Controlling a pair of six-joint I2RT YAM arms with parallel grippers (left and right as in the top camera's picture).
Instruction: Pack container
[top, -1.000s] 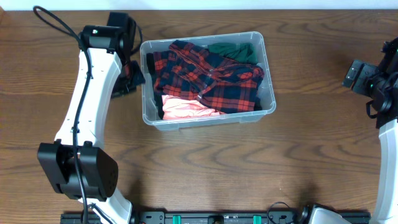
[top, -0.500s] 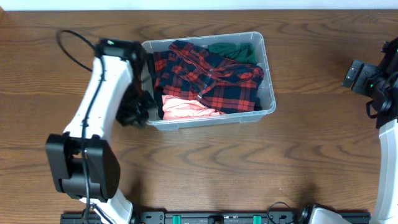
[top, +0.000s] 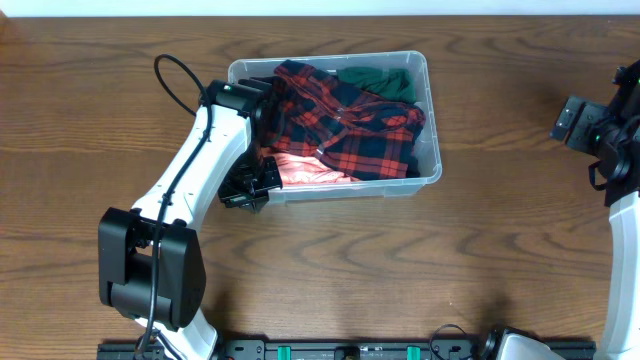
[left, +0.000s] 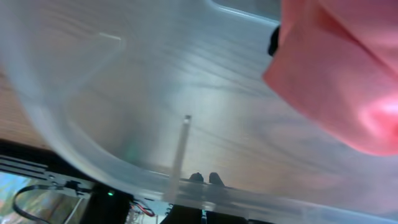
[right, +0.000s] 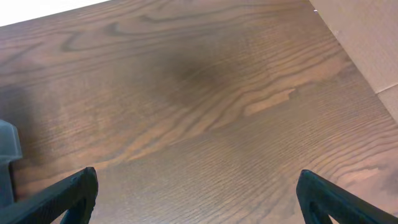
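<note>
The clear plastic container stands at the middle back of the table, holding a red and black plaid shirt, a green garment and a pink garment. My left gripper is pressed against the container's front-left corner, high at the wall. In the left wrist view its fingertips sit close together, seen through the clear wall, with the pink garment behind. My right gripper is wide open and empty at the far right, fingers spread over bare wood.
The table is dark wood. The left arm reaches diagonally from its base at the front left to the container. A black rail runs along the front edge.
My left arm has swung from the container's back-left side round to its front-left corner and now touches the wall. The right arm has not moved.
</note>
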